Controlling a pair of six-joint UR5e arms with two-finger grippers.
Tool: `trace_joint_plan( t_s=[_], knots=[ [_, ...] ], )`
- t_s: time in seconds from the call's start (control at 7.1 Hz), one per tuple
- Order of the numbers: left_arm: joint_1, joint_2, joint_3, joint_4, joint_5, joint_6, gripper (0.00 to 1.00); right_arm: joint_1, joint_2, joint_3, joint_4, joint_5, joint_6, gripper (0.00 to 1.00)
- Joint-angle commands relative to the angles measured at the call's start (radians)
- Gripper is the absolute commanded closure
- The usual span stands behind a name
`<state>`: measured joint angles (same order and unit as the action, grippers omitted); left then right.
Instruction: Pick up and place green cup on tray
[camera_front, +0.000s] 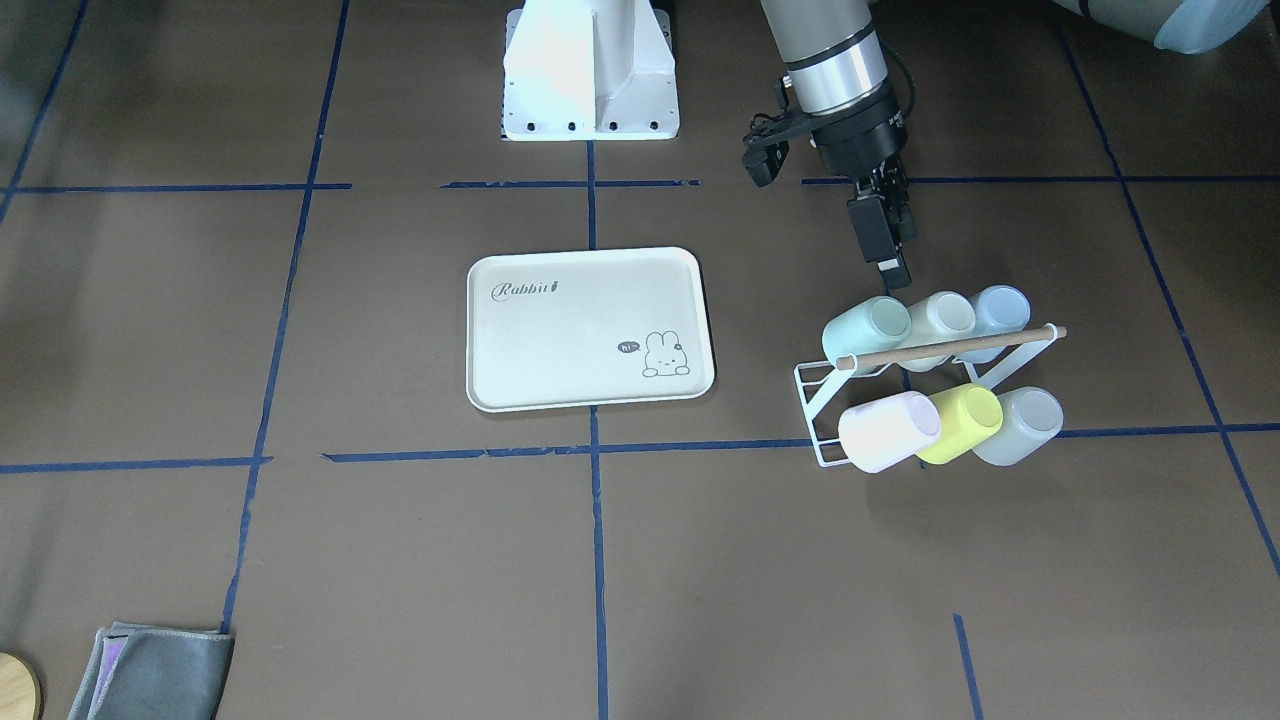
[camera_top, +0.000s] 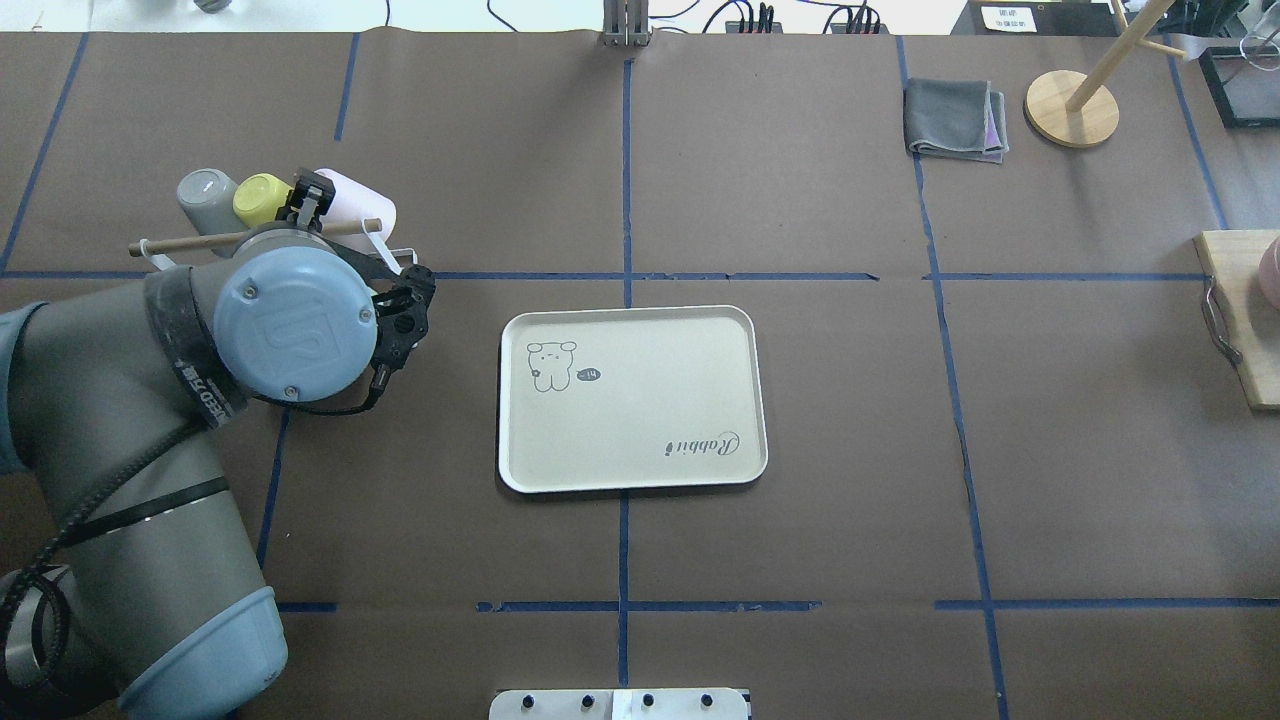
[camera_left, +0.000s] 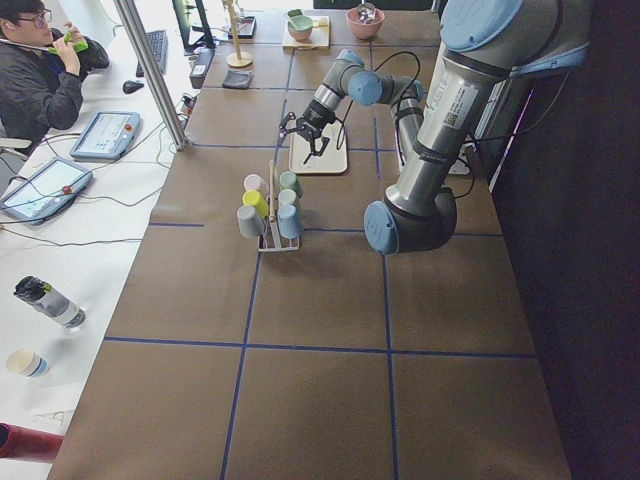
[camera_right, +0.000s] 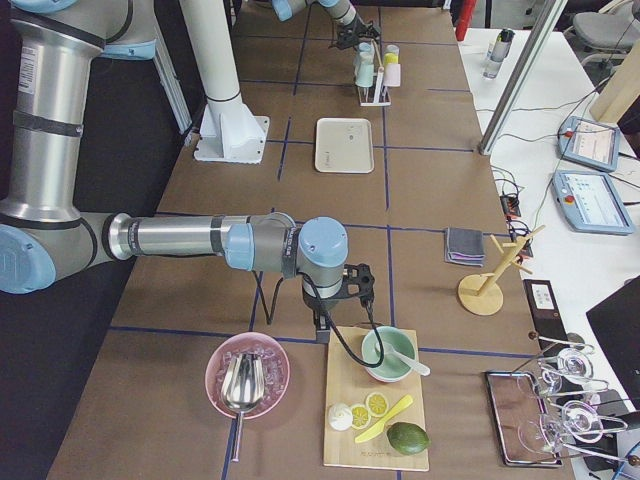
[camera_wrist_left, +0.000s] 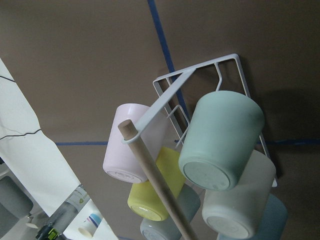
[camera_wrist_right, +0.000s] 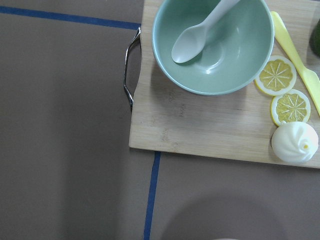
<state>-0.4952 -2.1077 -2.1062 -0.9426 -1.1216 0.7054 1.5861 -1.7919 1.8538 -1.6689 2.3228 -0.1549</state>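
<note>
The left wrist view shows the round base of the smooth mint-green plastic cup (camera_wrist_left: 220, 142) on the white wire rack (camera_wrist_left: 155, 107). In the front view the left gripper (camera_front: 888, 262), fingers spread, hangs near it; right gripper (camera_right: 322, 328): cannot tell

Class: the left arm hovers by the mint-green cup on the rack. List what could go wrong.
The green cup lies close beside the cream cup; the left tool may nudge or grab that one.
The wooden bar crosses over the cups; lifting could snag it and tip the wire rack.

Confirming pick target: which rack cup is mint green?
The green cup, at the tray end of the row nearer the robot; the yellow cup is in the other row.
</note>
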Motion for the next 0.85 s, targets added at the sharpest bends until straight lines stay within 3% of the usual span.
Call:
trace_joint_plan(
  t_s=[0.0,0.28,0.7],
  knots=[
    [0.056,-0.003,0.008,0.048,0.052,0.074,0.00,0.000,-0.003,-0.005,0.000,0.000,0.000,0.00],
    [0.072,0.000,0.026,0.047,0.054,0.074,0.00,0.000,-0.003,-0.019,0.000,0.001,-0.002,0.00],
    [0.110,-0.006,0.123,0.042,0.132,0.069,0.00,0.000,-0.007,-0.048,0.008,0.001,-0.009,0.00]
  ],
)
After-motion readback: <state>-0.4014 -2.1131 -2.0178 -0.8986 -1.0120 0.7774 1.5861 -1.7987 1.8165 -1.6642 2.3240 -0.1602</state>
